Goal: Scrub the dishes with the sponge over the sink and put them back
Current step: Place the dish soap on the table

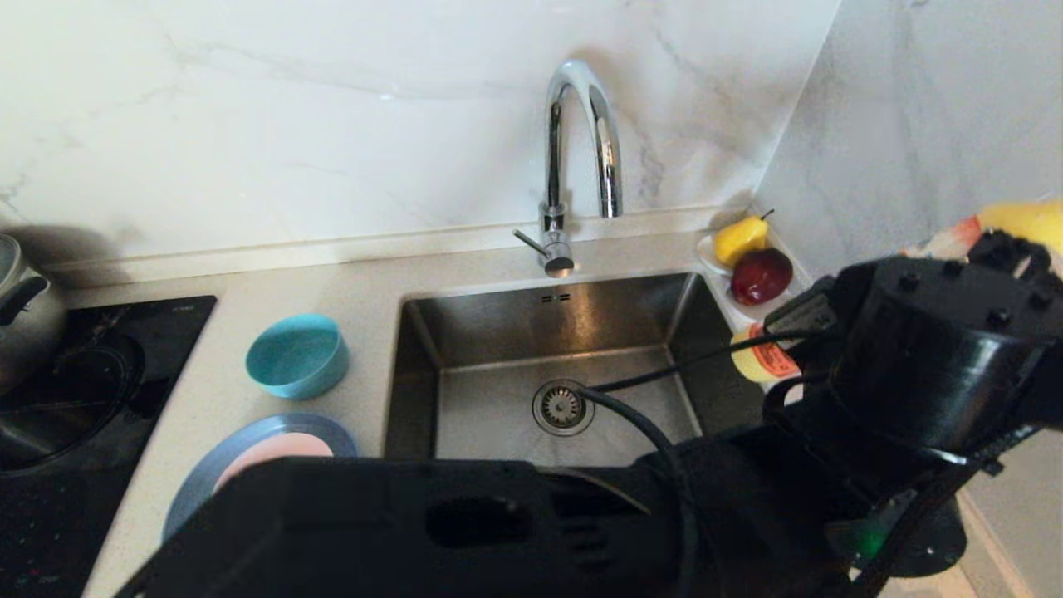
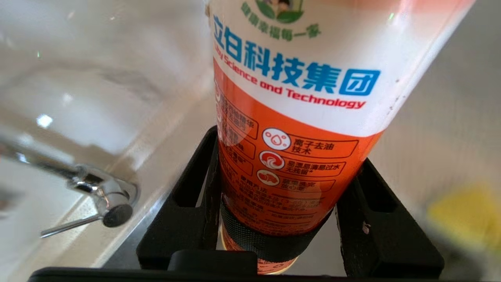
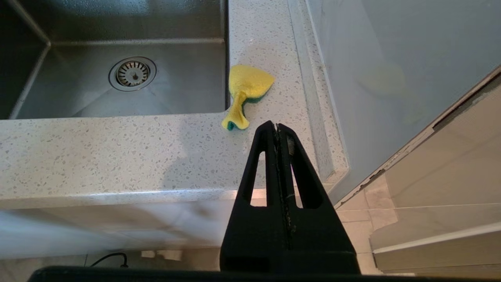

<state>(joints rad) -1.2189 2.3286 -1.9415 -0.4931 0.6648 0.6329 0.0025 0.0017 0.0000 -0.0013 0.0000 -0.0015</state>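
My left gripper (image 2: 289, 148) is shut on an orange-and-white detergent bottle (image 2: 297, 98), fingers pressed to both its sides near its base. In the head view the left arm reaches across to the right of the sink (image 1: 490, 407), and the bottle (image 1: 762, 357) shows past the black wrist. The yellow sponge (image 3: 248, 88), twisted with its green face partly showing, lies on the counter by the sink's (image 3: 188, 78) front right corner. My right gripper (image 3: 276, 126) is shut and empty, parked short of the counter edge. The teal bowl (image 1: 297, 355) and the pink bowl (image 1: 274, 453) on the blue-grey plate (image 1: 199, 482) sit left of the sink.
The curved chrome tap (image 1: 581, 141) stands behind the basin. A white dish with a pear and an apple (image 1: 751, 257) fills the back right corner by the side wall. A steel pot (image 1: 25, 307) stands on the black hob (image 1: 83, 390) at the far left.
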